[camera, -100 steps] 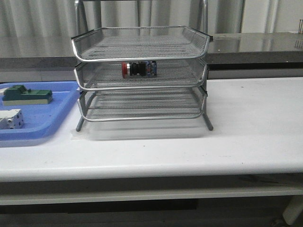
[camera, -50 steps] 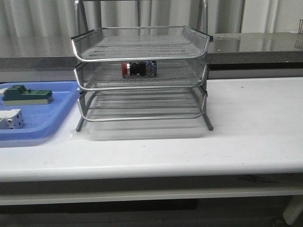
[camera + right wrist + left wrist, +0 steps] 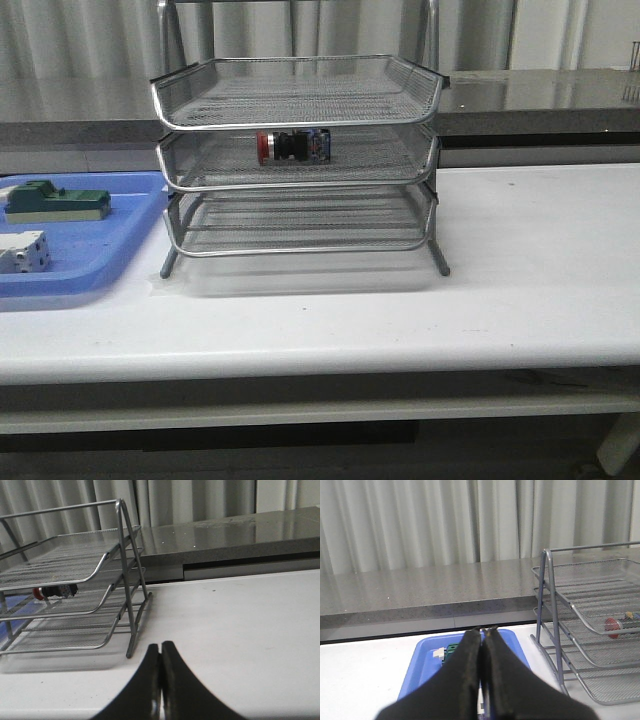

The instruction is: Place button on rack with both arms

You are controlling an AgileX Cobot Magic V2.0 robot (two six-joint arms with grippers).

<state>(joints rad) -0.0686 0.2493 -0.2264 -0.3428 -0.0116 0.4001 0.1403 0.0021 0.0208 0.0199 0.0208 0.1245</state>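
The button (image 3: 293, 146) lies on its side in the middle tray of the silver wire-mesh rack (image 3: 300, 160), red cap to the left; it also shows as the button (image 3: 620, 625) and the button (image 3: 54, 591) in the wrist views. Neither arm appears in the front view. My left gripper (image 3: 483, 630) is shut with nothing held, in front of the blue tray and left of the rack (image 3: 590, 625). My right gripper (image 3: 160, 645) is shut and empty in front of the white table, to the right of the rack (image 3: 75, 595).
A blue plastic tray (image 3: 120, 240) sits left of the rack, holding a green block (image 3: 57, 201) and a white block with dark dots (image 3: 24, 252). A grey counter and curtains stand behind the white table (image 3: 520, 260).
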